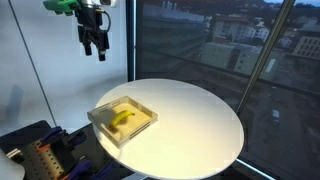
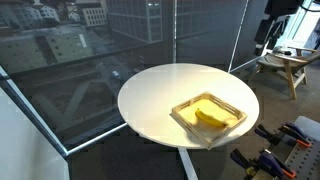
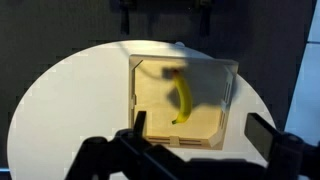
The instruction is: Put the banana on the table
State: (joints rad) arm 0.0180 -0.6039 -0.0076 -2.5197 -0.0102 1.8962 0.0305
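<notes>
The banana (image 1: 125, 118) is small, yellow and curved. It lies inside the shallow square beige tray (image 1: 105, 122), which stands on the round white table (image 1: 200, 115). Both exterior views show this; the banana (image 2: 210, 116), tray (image 2: 186, 118) and table (image 2: 160, 95) are also seen from the opposite side. My gripper (image 1: 96, 46) hangs high above the table, well clear of the tray, open and empty. It is small at the top edge of an exterior view (image 2: 263, 38). In the wrist view the banana (image 3: 182, 98) lies in the tray (image 3: 150, 110) below my open fingers (image 3: 199, 128).
Glass window walls stand close behind the table. A wooden chair (image 2: 285, 65) is beyond the table. Dark equipment with orange parts sits low beside the table (image 1: 30, 150) (image 2: 285, 145). The tray sits near one edge of the table.
</notes>
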